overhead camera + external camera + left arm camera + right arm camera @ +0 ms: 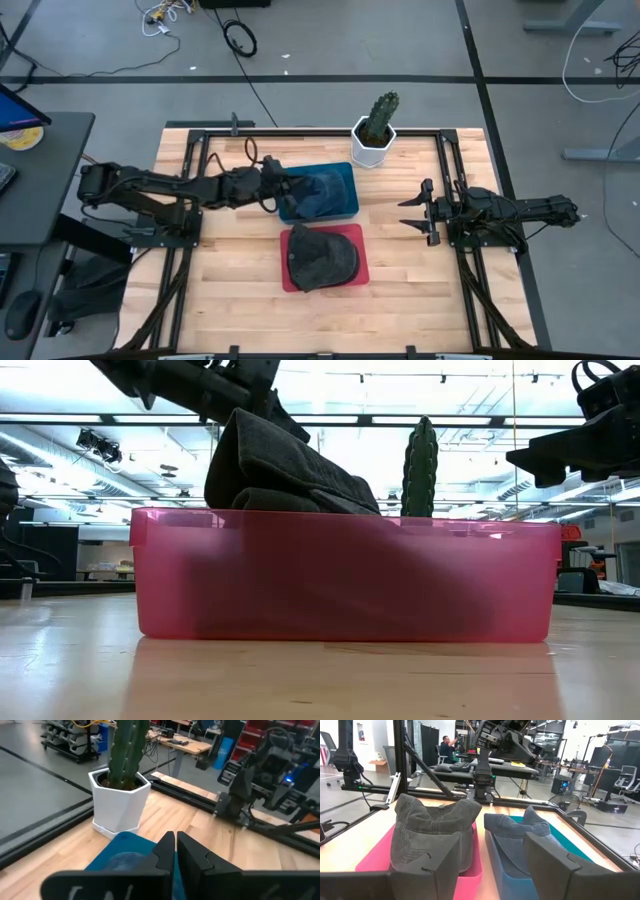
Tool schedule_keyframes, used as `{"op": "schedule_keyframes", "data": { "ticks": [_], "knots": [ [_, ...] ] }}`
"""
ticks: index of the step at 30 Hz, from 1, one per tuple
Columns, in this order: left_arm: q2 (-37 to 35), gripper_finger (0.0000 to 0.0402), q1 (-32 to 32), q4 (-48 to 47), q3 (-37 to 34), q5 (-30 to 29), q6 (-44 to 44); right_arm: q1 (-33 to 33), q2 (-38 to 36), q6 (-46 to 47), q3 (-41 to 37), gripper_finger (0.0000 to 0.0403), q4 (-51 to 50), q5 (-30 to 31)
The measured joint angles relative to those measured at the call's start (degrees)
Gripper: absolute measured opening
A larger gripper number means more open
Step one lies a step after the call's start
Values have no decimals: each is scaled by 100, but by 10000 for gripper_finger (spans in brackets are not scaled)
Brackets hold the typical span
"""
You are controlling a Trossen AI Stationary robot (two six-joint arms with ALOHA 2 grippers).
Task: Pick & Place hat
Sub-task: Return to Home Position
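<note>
A dark grey hat (pixel 323 258) lies in the red bin (pixel 360 280) at the table's middle, near side; it rises above the bin's rim in the low view (pixel 280 470). A blue hat (pixel 322 190) sits in the blue bin (pixel 350 208) behind it. My left gripper (pixel 283 190) is shut and hovers over the blue bin's left end, touching nothing; its closed fingers (pixel 175 851) point toward the cactus. My right gripper (pixel 408 215) is open, right of both bins, facing the two hats (pixel 432 832) (pixel 515 832) from a distance.
A cactus in a white pot (pixel 375 135) stands at the far edge behind the blue bin. Black frame rails (pixel 300 130) run along the table's edges. Bare wood (pixel 240 290) lies left of the red bin, and more between the bins and the right gripper.
</note>
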Motion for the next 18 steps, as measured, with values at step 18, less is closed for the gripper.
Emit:
{"op": "schedule_keyframes", "data": {
  "ticks": [18],
  "knots": [
    [-118,21,-947,-1015,-4,-1234,288,0,0,2,0,217,3,0]
  ]
}}
